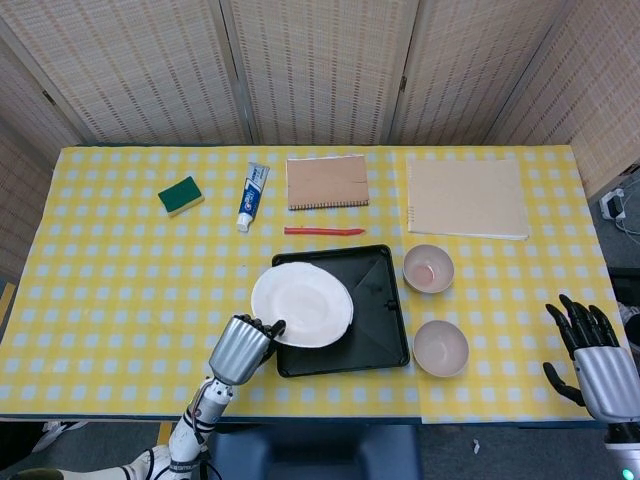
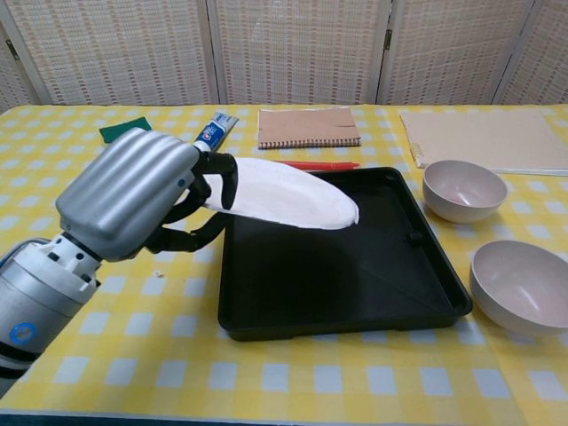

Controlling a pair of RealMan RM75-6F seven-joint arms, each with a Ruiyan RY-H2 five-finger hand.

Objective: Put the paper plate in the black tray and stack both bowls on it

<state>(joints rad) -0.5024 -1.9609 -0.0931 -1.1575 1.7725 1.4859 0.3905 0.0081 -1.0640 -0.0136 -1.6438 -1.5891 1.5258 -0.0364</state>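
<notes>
My left hand (image 1: 240,346) (image 2: 142,197) pinches the near-left rim of the white paper plate (image 1: 302,303) (image 2: 288,193) and holds it in the air over the left part of the black tray (image 1: 372,335) (image 2: 355,284). Two beige bowls stand right of the tray: the far bowl (image 1: 428,268) (image 2: 462,189) and the near bowl (image 1: 440,346) (image 2: 524,283). At the table's right front edge my right hand (image 1: 592,360) is open and holds nothing; the chest view does not show it.
At the back lie a green sponge (image 1: 181,195), a toothpaste tube (image 1: 251,196), a brown notebook (image 1: 327,181), a red pen (image 1: 323,231) and a beige pad (image 1: 466,197). The table is covered with a yellow checked cloth (image 1: 110,270).
</notes>
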